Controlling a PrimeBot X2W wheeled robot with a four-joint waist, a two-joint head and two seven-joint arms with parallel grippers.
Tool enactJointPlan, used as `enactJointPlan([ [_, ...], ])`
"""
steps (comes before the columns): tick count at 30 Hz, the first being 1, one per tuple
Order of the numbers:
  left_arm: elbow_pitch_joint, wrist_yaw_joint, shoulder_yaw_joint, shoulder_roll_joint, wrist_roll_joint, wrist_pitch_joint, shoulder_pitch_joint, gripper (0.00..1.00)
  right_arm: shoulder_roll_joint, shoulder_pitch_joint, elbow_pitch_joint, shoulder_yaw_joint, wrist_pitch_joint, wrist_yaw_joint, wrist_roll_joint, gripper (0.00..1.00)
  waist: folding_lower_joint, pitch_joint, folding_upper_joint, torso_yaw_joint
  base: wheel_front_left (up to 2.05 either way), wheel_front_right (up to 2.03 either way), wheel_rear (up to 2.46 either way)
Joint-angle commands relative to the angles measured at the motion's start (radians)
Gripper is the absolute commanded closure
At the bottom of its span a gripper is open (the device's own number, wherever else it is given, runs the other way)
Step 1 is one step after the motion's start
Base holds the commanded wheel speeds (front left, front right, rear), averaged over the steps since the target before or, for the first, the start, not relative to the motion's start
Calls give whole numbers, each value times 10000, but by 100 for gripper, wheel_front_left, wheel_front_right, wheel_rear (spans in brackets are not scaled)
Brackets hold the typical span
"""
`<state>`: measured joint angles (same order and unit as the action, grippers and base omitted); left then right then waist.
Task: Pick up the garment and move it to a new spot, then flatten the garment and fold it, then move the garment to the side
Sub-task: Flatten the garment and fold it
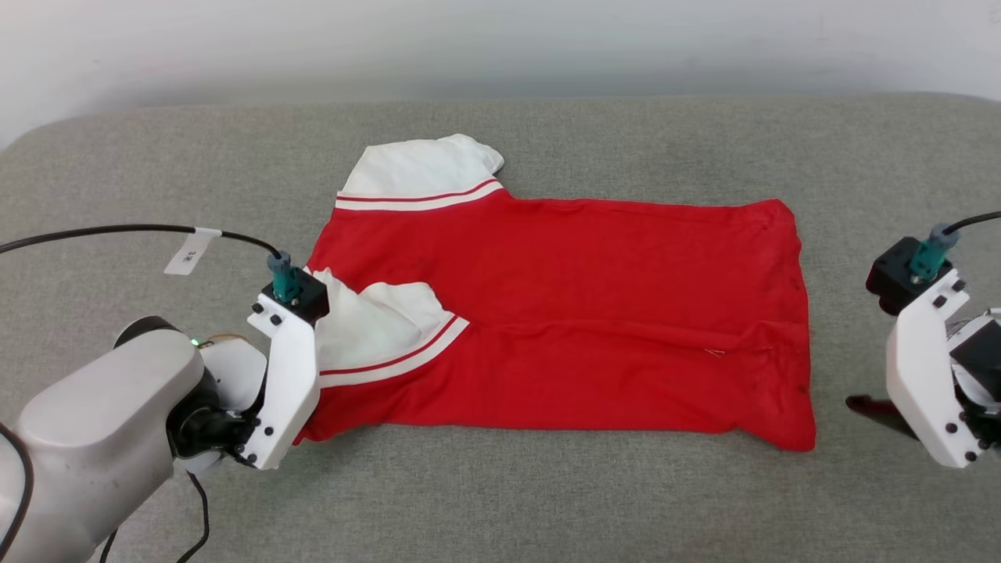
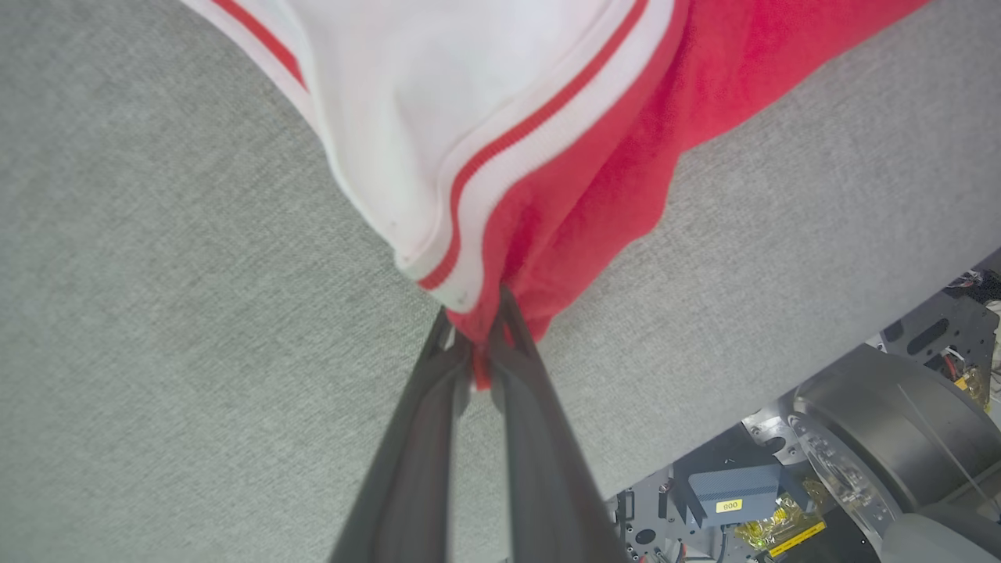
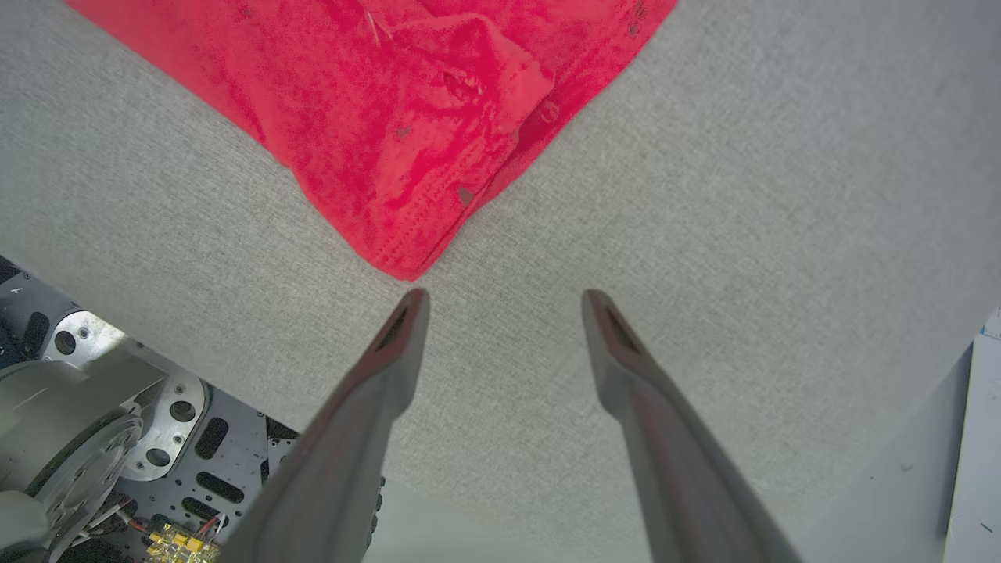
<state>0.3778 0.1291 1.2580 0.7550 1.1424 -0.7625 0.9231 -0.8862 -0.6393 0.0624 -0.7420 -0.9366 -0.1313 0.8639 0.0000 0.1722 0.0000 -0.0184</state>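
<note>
Two white sleeves (image 1: 422,168); red garment (image 1: 563,313) lies flat.

A grey fabric-covered table (image 1: 547,485) stands against a pale wall (image 1: 500,39).

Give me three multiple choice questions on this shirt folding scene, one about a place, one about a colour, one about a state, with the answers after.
1. Where does the left end effector hold the garment?
A) at its near corner, beside a sleeve
B) at the far hem corner
C) mid-body

2. What colour are the sleeves?
A) black
B) white with red-striped trim
C) blue

3. How is the right end effector?
A) shut on the garment
B) open, clear of the cloth
C) shut on nothing

Answers:
1 A, the left wrist view shows it pinched on red cloth next to the striped sleeve trim.
2 B, both sleeves show white in the head view.
3 B, its tips stand apart over the grey surface, just short of the garment's corner.
</note>
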Motion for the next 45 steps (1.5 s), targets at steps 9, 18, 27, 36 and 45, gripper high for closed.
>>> enactJointPlan([
  [9,-388,-5,163,-28,-125,221,519,100,1791,620,2774,-169,750,10,-85,0,0,756,0,327,0,0,0],
  [18,-309,-4,207,26,-128,384,326,100,2218,862,3745,-950,1676,15,199,100,0,824,0,304,0,0,0],
  [27,-232,-4,225,219,218,588,-317,100,1192,461,3186,-1034,2671,15,878,100,0,-241,0,268,0,0,0],
  [36,-892,-3,225,640,384,604,-1246,100,-170,1348,1953,-1223,2958,13,1644,100,0,-989,0,416,0,0,0],
  [45,-873,-5,223,746,302,837,-2127,100,-828,2991,1285,-966,3080,15,2099,100,0,-1012,0,474,0,0,0],
])
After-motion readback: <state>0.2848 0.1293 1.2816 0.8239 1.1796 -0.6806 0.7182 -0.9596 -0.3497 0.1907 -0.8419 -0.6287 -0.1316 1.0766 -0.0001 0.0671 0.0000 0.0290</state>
